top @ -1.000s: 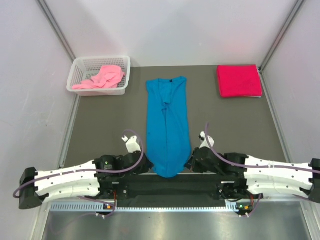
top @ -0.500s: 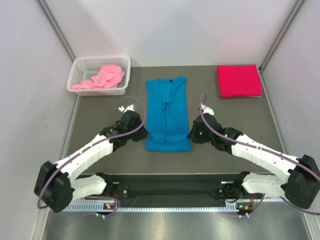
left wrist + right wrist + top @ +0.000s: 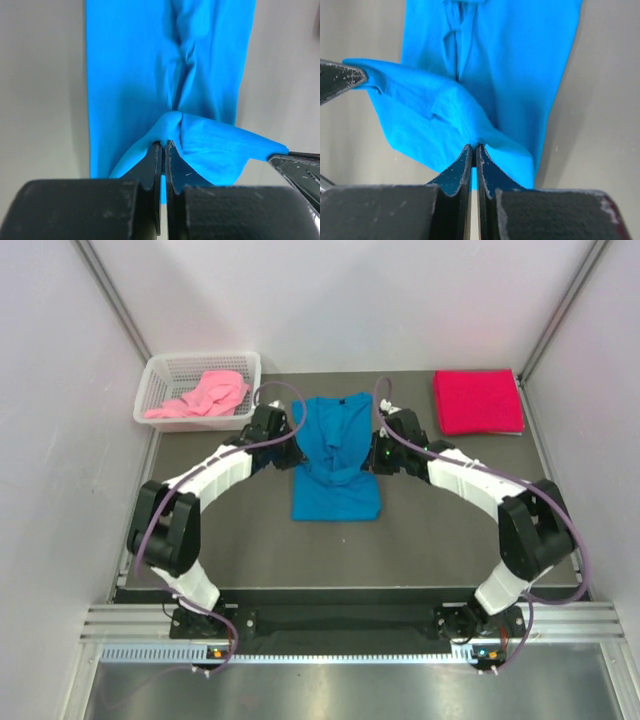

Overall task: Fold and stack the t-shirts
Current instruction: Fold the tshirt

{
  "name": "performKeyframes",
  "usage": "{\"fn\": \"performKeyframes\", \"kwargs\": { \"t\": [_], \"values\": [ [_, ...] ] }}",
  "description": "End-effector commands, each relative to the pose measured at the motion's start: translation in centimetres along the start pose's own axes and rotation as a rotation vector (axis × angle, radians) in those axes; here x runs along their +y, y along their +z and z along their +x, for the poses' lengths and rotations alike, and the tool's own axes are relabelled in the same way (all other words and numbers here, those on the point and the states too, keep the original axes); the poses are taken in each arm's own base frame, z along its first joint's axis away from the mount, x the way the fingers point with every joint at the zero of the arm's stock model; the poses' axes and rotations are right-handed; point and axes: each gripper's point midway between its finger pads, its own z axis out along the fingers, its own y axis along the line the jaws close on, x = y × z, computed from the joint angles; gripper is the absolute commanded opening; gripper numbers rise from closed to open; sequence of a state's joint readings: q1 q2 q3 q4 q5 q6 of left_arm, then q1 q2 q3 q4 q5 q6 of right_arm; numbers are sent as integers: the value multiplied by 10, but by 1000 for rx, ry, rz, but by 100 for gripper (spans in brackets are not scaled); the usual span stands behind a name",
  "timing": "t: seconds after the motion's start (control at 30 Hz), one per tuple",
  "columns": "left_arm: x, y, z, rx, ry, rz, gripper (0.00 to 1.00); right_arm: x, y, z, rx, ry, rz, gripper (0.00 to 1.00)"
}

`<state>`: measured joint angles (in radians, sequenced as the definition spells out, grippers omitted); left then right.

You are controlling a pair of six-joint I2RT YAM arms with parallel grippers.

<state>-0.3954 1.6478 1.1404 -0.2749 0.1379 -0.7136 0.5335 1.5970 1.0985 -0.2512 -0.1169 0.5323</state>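
Blue t-shirt [image 3: 337, 495]: plain bright blue, small dark tag at the collar [image 3: 340, 400]. Red t-shirt [image 3: 478, 402]: plain crimson. Pink t-shirt [image 3: 205, 395]: plain light pink. Basket [image 3: 200, 358]: white, open mesh pattern. Desk [image 3: 450, 530]: dark grey, plain. Left arm [image 3: 215, 472], right arm [image 3: 465, 478]: white, black joints

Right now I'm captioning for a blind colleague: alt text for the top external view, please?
The left pincer and right pincer are shut on the hem of the blue t-shirt, doubled toward its collar. A folded red t-shirt lies back right; a pink t-shirt sits in a white basket back left.
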Motion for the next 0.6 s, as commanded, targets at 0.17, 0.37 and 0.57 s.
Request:
{"fn": "performKeyframes", "kwargs": {
  "t": [0.17, 0.37, 0.57],
  "values": [
    [-16, 27, -49, -43, 15, 64, 0, 2, 16, -56, -52, -16, -75, 0],
    [-1, 43, -65, -52, -27, 21, 0, -12, 29, -69, -45, 2, -67, 0],
    [15, 61, -71, -32, -48, -7, 0, -27, 47, -72, -29, 22, -57, 0]
  ]
}}
